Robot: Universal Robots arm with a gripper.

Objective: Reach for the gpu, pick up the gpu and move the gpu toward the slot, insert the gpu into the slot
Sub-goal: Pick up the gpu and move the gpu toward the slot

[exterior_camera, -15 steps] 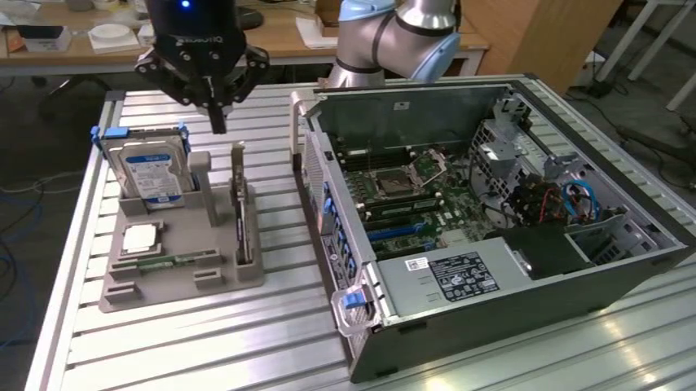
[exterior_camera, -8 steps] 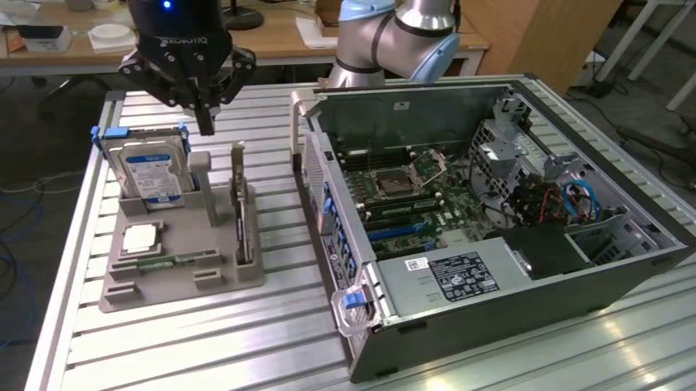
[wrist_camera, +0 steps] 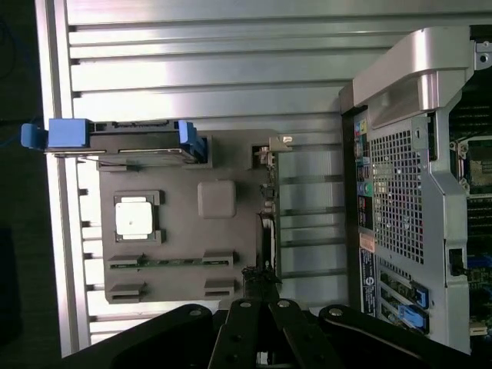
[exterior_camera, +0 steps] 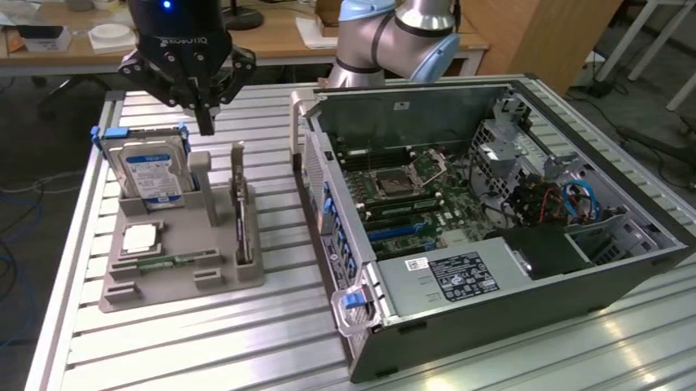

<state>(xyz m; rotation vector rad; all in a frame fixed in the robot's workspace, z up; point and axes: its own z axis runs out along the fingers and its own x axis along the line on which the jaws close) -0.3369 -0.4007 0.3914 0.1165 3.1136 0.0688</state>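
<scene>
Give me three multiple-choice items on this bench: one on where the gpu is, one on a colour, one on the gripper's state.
1. Where is the gpu?
A. upright in the grey holder
B. plugged in inside the case
C. between the fingers of the gripper

2. The label of the hard drive is:
A. red
B. blue
C. yellow

3. The gripper is:
A. shut and empty
B. wide open
C. shut on the gpu

Answers:
1 A: the card stands on edge in the holder, beside the hard drive.
2 B: the label's face is blue in the exterior view.
3 A: the fingers meet above the holder with nothing between them.
</scene>
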